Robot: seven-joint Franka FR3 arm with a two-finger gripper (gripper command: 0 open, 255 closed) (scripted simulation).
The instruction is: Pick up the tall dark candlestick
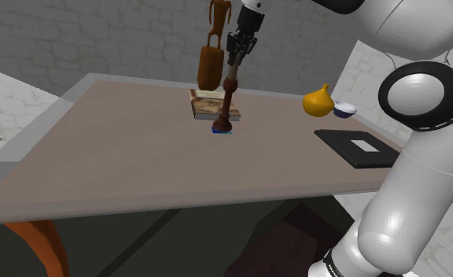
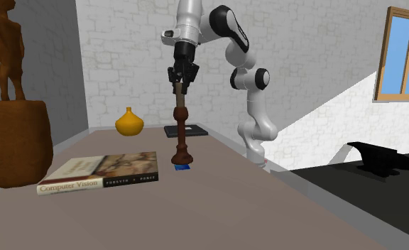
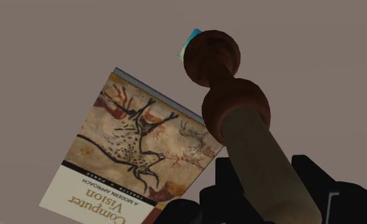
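The tall dark brown candlestick (image 1: 226, 106) (image 2: 181, 135) (image 3: 233, 105) is turned wood with a pale candle-like upper end. It stands nearly upright near the middle of the brown table (image 1: 123, 165). My black gripper (image 1: 234, 67) (image 2: 180, 84) (image 3: 271, 184) comes down from above and is shut on its top, with the fingers clasping the pale shaft. The round base sits over a small blue item (image 1: 222, 131) (image 2: 184, 168) (image 3: 190, 39). Whether the base rests on the table or hangs just above it, I cannot tell.
A picture book (image 1: 211, 105) (image 2: 100, 172) (image 3: 131, 153) lies right beside the candlestick, with a brown wooden figure (image 1: 211, 63) (image 2: 11, 135) behind it. A yellow gourd vase (image 1: 317, 101) (image 2: 128, 122), a small white bowl (image 1: 344, 109) and a flat black pad (image 1: 357, 147) lie nearer the arm's base.
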